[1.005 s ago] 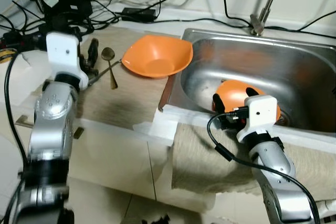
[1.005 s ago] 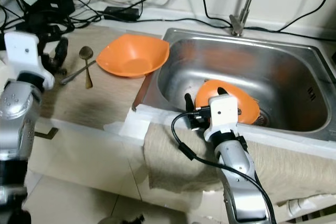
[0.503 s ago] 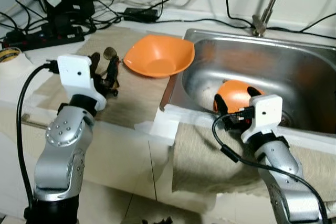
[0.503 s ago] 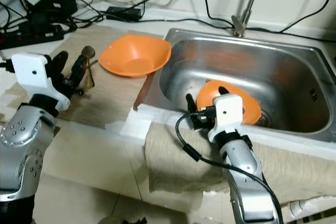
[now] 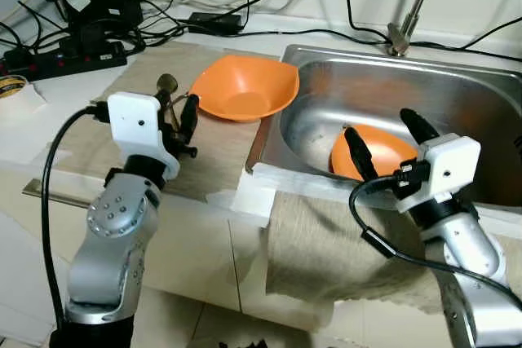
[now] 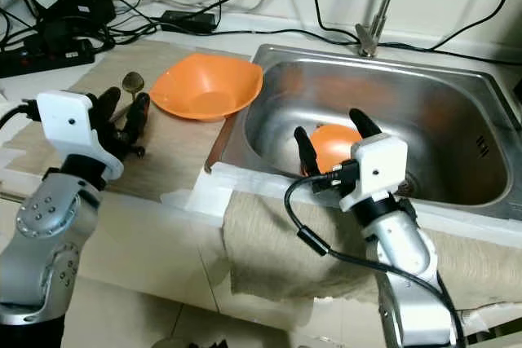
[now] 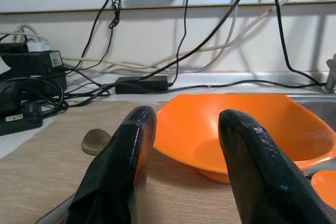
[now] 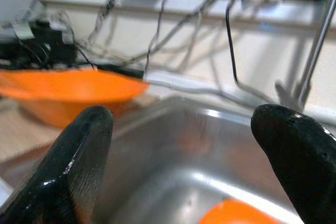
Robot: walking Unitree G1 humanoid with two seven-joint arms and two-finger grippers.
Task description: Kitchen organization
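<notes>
Looking down at a kitchen counter with a stainless sink (image 5: 489, 103) sitting over at about 3 o'clock. Orange bowl (image 5: 243, 87) resting upright on the wood-grain mat (image 5: 212, 152) at roughly 11 o'clock, its rim right up against the sink's left edge. Second orange bowl (image 5: 387, 151) lying down in the basin, near the front wall, looking tipped or upside down, hard to say which.

Right gripper (image 5: 387, 140) hovering over that sink bowl, fingers spread wide apart, nothing between them, one black finger (image 5: 356, 155) crossing in front of the bowl's left edge and the other finger (image 5: 414, 124) poking up past its right side. Can't tell whether the tips are actually touching it. Right wrist view showing both pads splayed with the basin and a sliver of orange between them.

Left gripper (image 5: 178, 112) hanging just above the mat at about 9 o'clock, fingers parted a little and gripping nothing, pointing toward the counter bowl. Spoon (image 6: 133, 81) lying on the mat just past the fingertips, between the gripper and the bowl, handle mostly hidden behind the fingers.

Black power strip (image 5: 61, 56) and a tangle of cables (image 5: 245, 6) sitting at 10 o'clock along the back wall. Faucet (image 5: 412, 6) rising behind the sink. Beige towel (image 5: 342, 250) draping over the counter's front edge at 6 o'clock.
</notes>
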